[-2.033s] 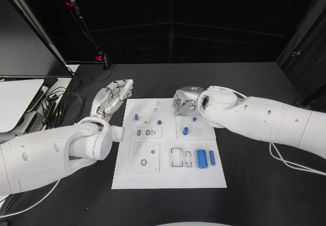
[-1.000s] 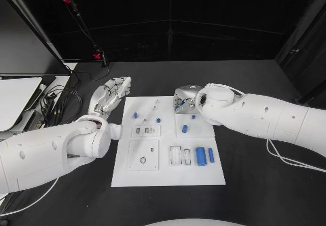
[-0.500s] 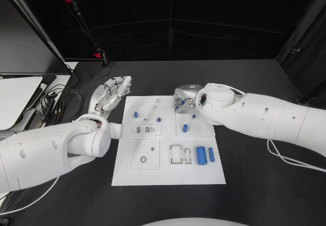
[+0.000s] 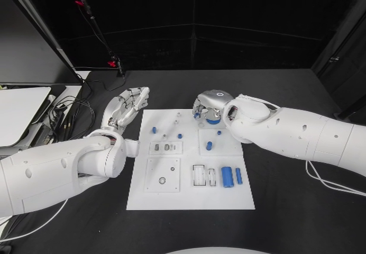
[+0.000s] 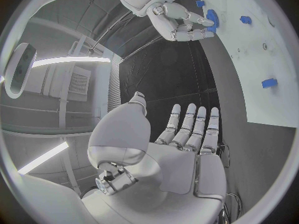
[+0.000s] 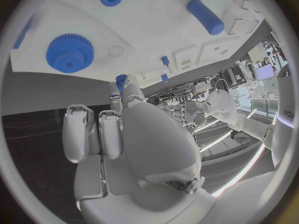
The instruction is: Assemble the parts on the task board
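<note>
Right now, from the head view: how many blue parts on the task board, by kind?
Blue gear: 1
Small blue pieces: 4
Blue cylinders: 2
Total: 7 blue parts

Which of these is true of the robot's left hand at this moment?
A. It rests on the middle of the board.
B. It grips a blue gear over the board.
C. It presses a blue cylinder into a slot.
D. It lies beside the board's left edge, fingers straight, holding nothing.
D: the left hand lies off the task board, beside its far left corner, fingers straight and apart with nothing in them.
</note>
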You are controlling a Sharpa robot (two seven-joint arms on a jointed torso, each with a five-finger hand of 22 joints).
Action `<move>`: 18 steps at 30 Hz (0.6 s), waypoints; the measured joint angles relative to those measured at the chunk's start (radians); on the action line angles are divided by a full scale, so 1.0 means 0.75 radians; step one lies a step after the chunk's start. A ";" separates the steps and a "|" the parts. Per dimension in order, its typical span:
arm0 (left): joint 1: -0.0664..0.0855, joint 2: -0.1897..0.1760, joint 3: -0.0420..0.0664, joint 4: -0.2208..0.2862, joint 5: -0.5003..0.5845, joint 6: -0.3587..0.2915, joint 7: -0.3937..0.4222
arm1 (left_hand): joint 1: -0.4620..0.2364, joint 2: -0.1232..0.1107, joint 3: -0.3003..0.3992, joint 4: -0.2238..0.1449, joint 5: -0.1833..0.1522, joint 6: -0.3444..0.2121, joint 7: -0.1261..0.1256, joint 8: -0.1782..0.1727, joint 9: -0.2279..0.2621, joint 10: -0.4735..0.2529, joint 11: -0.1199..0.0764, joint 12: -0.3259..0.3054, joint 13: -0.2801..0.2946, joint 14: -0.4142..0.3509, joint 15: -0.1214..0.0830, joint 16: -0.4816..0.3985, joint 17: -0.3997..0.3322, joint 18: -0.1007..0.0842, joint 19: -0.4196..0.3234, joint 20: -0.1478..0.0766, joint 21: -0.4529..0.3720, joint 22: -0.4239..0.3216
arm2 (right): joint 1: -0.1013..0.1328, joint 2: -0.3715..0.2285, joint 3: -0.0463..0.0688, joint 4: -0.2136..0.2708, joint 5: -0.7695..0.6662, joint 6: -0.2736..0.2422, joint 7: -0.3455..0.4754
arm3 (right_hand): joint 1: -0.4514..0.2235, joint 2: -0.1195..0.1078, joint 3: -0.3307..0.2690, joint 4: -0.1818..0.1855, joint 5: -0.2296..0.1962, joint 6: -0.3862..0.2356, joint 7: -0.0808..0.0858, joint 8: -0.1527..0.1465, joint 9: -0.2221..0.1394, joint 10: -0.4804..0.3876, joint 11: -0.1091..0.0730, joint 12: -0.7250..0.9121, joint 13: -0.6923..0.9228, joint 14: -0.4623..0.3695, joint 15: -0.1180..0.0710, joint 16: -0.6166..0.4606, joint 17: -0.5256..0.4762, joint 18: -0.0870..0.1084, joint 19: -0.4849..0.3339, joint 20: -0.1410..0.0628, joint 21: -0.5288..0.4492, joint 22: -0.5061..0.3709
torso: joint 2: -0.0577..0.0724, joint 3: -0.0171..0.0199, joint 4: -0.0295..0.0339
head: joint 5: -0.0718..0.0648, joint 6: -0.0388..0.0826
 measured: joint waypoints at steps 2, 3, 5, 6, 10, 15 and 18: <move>0.000 0.000 0.000 0.000 0.000 0.000 0.000 | 0.000 0.000 0.000 0.000 0.000 0.000 0.000 0.000 0.000 0.000 0.000 0.000 0.000 0.000 0.000 0.000 0.000 0.000 0.000 0.000 0.000 0.000 | 0.000 -0.001 0.003 0.007 -0.001 -0.039 0.019 | 0.000 0.000 0.000 0.000 0.000 0.000 0.000 -0.003 0.000 0.000 0.000 -0.003 0.000 0.000 0.000 0.000 0.000 0.000 0.003 -0.003 0.000 0.000 | 0.000 -0.0003 0.0003 | 0.005 0.002; 0.000 0.000 0.000 -0.001 0.000 0.000 0.000 | 0.000 0.000 0.000 0.000 0.000 0.000 0.000 0.000 0.000 0.000 0.000 0.000 0.000 0.000 0.000 0.000 0.000 0.000 0.000 0.000 0.000 0.000 | 0.000 0.000 0.008 0.010 -0.001 -0.061 0.032 | 0.000 0.000 0.000 0.000 0.000 0.000 0.000 -0.004 0.000 0.000 0.000 -0.003 0.000 0.000 0.000 0.000 0.002 0.000 0.005 -0.005 0.000 0.000 | 0.000 -0.0004 0.0004 | 0.007 0.003; 0.000 0.002 0.000 -0.003 0.000 0.000 0.000 | 0.000 0.000 0.000 0.000 0.000 0.000 0.000 0.000 -0.001 0.000 0.000 0.000 0.000 0.000 0.000 0.000 0.000 0.000 0.000 0.000 0.000 0.000 | 0.000 0.007 0.022 0.009 -0.002 -0.088 0.047 | 0.000 0.000 0.002 0.002 0.000 0.003 -0.002 -0.007 0.000 0.000 0.000 -0.006 -0.001 0.000 0.000 0.000 0.003 0.000 0.005 -0.005 0.000 0.000 | 0.000 -0.0006 0.0010 | 0.012 0.005; 0.000 0.003 0.000 -0.003 0.000 0.000 0.000 | 0.000 0.000 0.000 0.000 0.000 0.000 0.000 0.000 -0.001 0.000 0.000 0.000 0.000 0.000 0.000 0.000 0.000 0.000 0.000 0.000 0.000 0.000 | 0.000 0.011 0.026 0.007 -0.002 -0.095 0.051 | 0.000 0.000 0.004 0.003 0.000 0.005 -0.004 -0.007 0.000 0.007 -0.007 -0.011 -0.001 0.000 0.000 0.000 0.003 0.000 0.005 -0.005 0.000 0.000 | 0.000 -0.0008 0.0013 | 0.015 0.006; 0.000 0.010 0.000 -0.007 0.000 0.001 0.000 | 0.002 0.002 -0.004 -0.004 0.005 0.000 0.000 0.000 -0.001 0.000 0.000 0.000 0.000 0.000 0.000 0.000 0.000 0.000 0.000 0.000 0.000 0.000 | 0.002 0.052 0.038 -0.018 -0.003 -0.129 0.079 | 0.000 0.000 0.004 0.004 0.000 0.005 -0.004 -0.008 0.000 0.007 -0.007 -0.011 -0.001 0.000 0.000 0.000 0.003 0.000 0.005 -0.005 0.000 0.000 | 0.003 -0.0009 0.0037 | 0.027 0.014; 0.000 0.015 0.000 -0.011 0.000 0.001 0.000 | 0.009 0.009 -0.004 -0.004 0.005 0.000 0.000 0.000 -0.003 0.000 0.000 0.000 0.000 0.000 0.000 0.000 0.000 0.000 0.000 0.000 0.000 0.000 | 0.002 0.108 0.045 -0.073 -0.004 -0.144 0.110 | 0.000 0.000 0.007 0.007 -0.001 0.005 -0.004 -0.012 -0.001 0.007 -0.007 -0.019 0.000 0.000 0.000 0.000 0.003 0.000 0.005 -0.005 0.000 0.000 | 0.003 -0.0009 0.0066 | 0.043 0.020; 0.000 0.018 0.000 -0.014 0.000 0.002 0.000 | 0.009 0.009 -0.007 0.000 0.005 0.000 0.000 0.000 -0.003 0.000 0.000 0.000 0.000 0.000 0.000 0.000 0.000 0.000 0.000 0.000 0.000 0.000 | 0.004 0.143 0.046 -0.111 -0.005 -0.145 0.126 | 0.000 0.000 0.007 0.007 -0.001 0.005 -0.004 -0.015 -0.002 0.007 -0.007 -0.026 0.001 0.000 0.000 0.000 0.003 0.000 0.005 -0.005 0.000 0.000 | 0.004 -0.0013 0.0082 | 0.052 0.024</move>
